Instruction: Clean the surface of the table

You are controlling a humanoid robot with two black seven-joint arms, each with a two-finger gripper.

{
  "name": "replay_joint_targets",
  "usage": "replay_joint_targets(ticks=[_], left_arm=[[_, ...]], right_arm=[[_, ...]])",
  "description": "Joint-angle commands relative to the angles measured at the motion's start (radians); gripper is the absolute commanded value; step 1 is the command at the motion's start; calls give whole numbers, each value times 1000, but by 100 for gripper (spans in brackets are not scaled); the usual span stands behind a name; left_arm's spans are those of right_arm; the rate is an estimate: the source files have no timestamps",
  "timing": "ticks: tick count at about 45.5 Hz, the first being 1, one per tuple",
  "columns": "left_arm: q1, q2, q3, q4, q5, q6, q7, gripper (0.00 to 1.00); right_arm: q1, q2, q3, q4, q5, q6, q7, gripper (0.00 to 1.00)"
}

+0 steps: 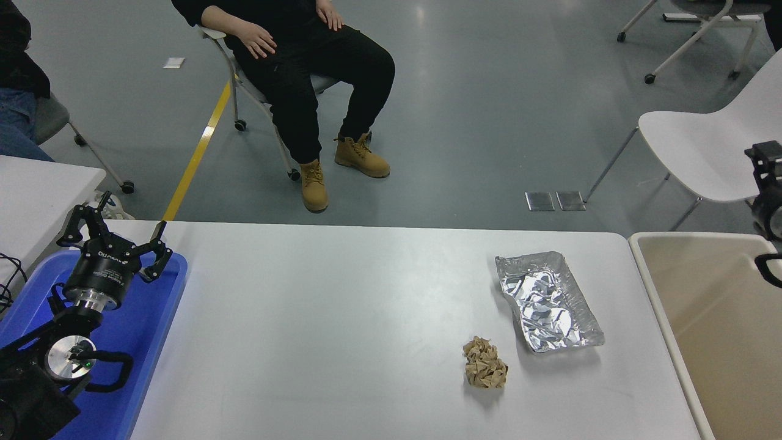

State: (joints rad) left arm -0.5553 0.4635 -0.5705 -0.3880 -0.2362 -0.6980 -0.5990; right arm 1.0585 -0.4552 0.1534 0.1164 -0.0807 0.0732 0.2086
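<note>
The white table surface (342, 318) fills the lower middle of the head view. On its right part lie a crumpled silver foil tray (547, 302) and, just in front of it to the left, a crumpled brown paper ball (484, 363). My right gripper (765, 177) shows only partly at the right edge, above the far rim of the beige bin and well away from both items. My left gripper (116, 235) is parked open and empty over the blue tray at the lower left.
A blue tray (146, 324) sits on the table's left end. A beige bin (702, 318) stands beside the table's right end. A smaller white table (36, 195) is at the left. A person sits on a chair (244, 79) beyond the far edge. A white chair (708, 146) stands far right.
</note>
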Motion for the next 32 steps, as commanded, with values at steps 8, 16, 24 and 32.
replay_joint_targets(ticks=[8, 16, 24, 32], left_arm=[[0, 1, 0, 0, 0, 0, -1, 100], [0, 0, 0, 0, 0, 0, -1, 100], [0, 1, 0, 0, 0, 0, -1, 100], [0, 0, 0, 0, 0, 0, -1, 100]], right_arm=[[-1, 1, 414, 262, 7, 2, 5, 97], [-90, 10, 561, 370, 7, 8, 14, 97], [-158, 41, 626, 379, 7, 10, 48, 97], [-242, 64, 683, 378, 7, 10, 64, 97]])
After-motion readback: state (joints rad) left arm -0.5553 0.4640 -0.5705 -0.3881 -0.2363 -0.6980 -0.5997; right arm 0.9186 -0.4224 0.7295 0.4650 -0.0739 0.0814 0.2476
